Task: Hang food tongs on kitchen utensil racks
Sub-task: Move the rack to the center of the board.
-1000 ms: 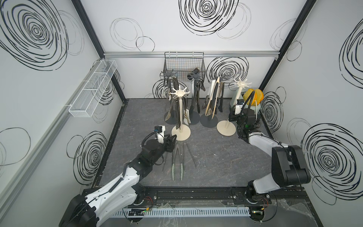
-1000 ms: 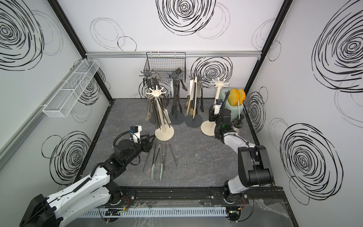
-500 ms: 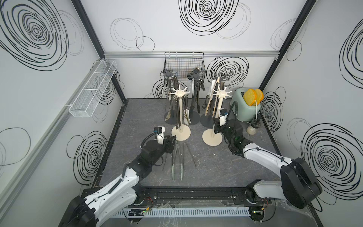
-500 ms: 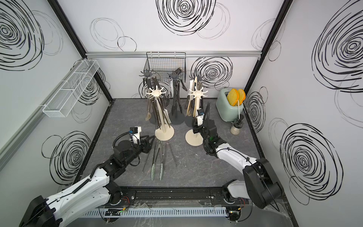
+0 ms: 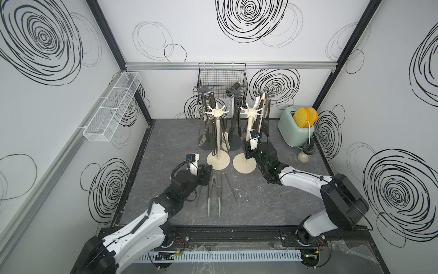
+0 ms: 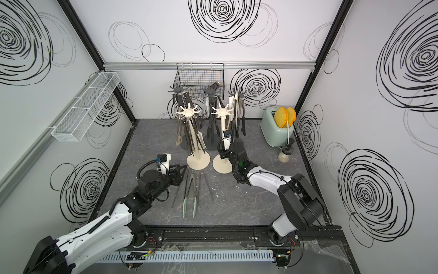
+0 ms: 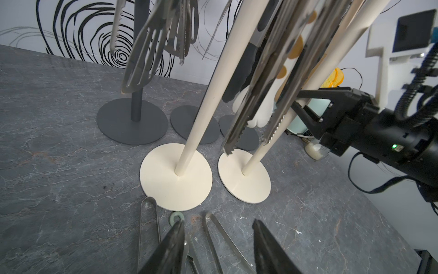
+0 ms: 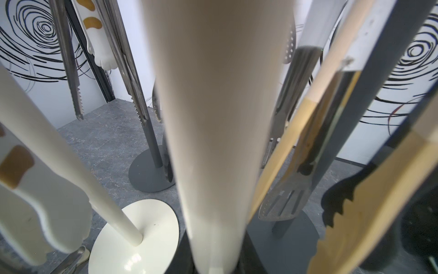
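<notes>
Cream and bare of tongs, the second utensil rack [image 5: 248,132] has been dragged away from the toaster [image 5: 290,129] and now stands just beside the loaded cream rack [image 5: 217,132], on its toaster side. The right gripper [image 7: 299,99] stays clamped on its pole. That brings free hooks near the three food tongs [image 5: 214,176] lying just in front of the loaded rack, where the left gripper [image 7: 218,246] hovers with jaws apart and empty.

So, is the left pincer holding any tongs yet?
No, the left pincer stands open over the tongs lying flat on the table.
</notes>
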